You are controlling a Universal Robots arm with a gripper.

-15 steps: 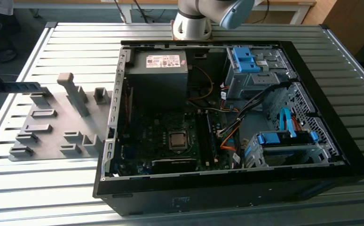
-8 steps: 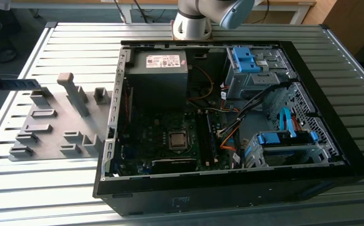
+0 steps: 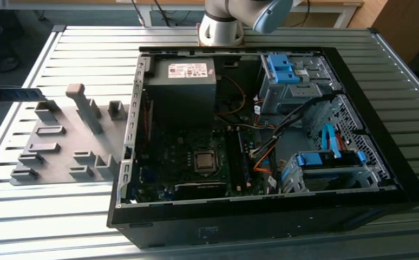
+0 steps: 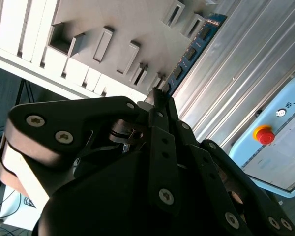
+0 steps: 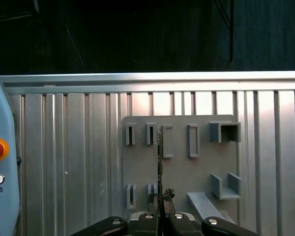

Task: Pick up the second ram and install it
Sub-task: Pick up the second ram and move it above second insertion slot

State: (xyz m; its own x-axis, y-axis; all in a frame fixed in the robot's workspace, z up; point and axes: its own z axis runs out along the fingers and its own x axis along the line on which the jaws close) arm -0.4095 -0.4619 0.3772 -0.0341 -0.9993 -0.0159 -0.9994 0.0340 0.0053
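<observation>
- End effector (image 4: 160, 101): fingers closed on one end of the second ram (image 4: 191, 50). In the second wrist view the pinch is right at the fingertips.
- Stick's long axis runs out sideways from the fingertips, across the end effector's own line. Its free end points away over the grey holder plate (image 5: 182, 172).
- First wrist view has the stick edge-on, a thin dark line rising from between the fingers, in line with one row of the plate's narrow slot blocks (image 5: 150, 133).
- Can't tell whether the stick sits clear above those blocks or touches them.
- Plate lies flat on the slatted metal counter (image 5: 64, 147).
- Open computer case (image 3: 267, 135) stands just beside the plate, on the exterior view's right, motherboard (image 3: 195, 157) facing up.
- My read: the stick is in hand at the plate, not in the case. The board's slots lie well apart from it, across the plate and over the case wall.
</observation>
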